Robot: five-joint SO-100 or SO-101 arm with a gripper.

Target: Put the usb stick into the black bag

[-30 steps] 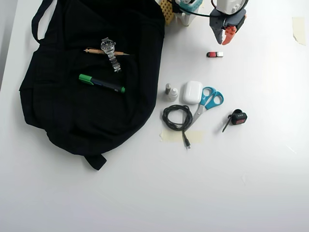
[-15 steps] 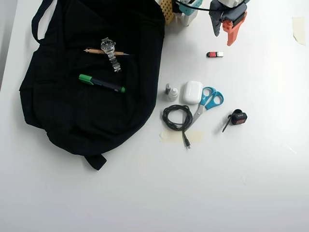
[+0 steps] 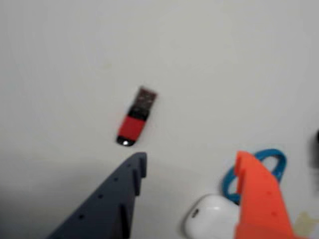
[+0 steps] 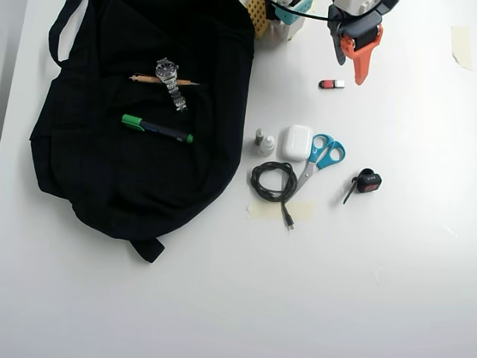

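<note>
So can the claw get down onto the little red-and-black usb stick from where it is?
Probably yes. The claw is open just short of the red-and-black usb stick, which lies alone on bare white table; the white earbud case sits well clear.

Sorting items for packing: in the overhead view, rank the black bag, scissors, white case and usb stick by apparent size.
Largest to smallest:
black bag
scissors
white case
usb stick

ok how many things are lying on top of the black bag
3: a watch toward its upper middle in the overhead view, a thin pencil-like stick lying under the watch, and a green marker just below. The black bag may hide others.
</note>
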